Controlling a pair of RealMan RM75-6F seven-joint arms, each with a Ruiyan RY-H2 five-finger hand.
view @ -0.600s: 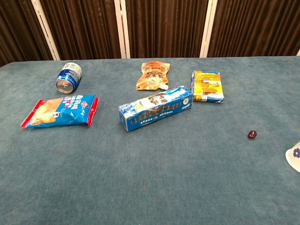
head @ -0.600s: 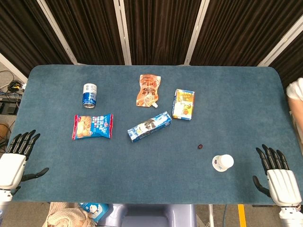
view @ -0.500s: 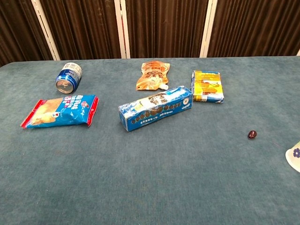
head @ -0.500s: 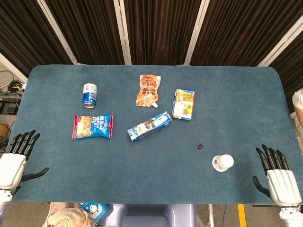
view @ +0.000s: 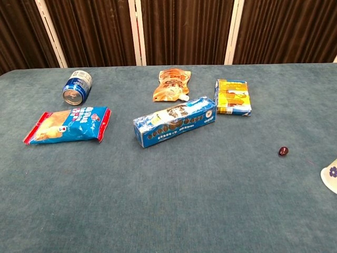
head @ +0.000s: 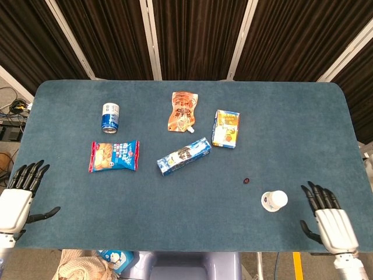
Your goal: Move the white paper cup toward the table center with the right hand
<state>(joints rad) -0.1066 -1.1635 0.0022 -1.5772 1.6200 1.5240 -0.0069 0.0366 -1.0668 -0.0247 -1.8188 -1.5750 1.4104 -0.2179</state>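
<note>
The white paper cup [head: 274, 200] stands upside down near the table's front right; only its edge [view: 330, 175] shows at the right border of the chest view. My right hand [head: 327, 218] lies open at the front right edge, a short way right of the cup and not touching it. At the front left corner my left hand [head: 18, 196] is open and holds nothing. Neither hand shows in the chest view.
A blue can [head: 111, 116], a snack bag [head: 114, 156], a blue cookie box [head: 184, 156], an orange pouch [head: 183, 111] and a yellow box [head: 226, 128] lie across the blue table [head: 175, 198]. A small dark bead [head: 246, 181] sits just left of the cup.
My right hand has shifted left toward the cup. A person's pale sleeve at the right edge has left the view. The left hand and the cup have stayed put.
</note>
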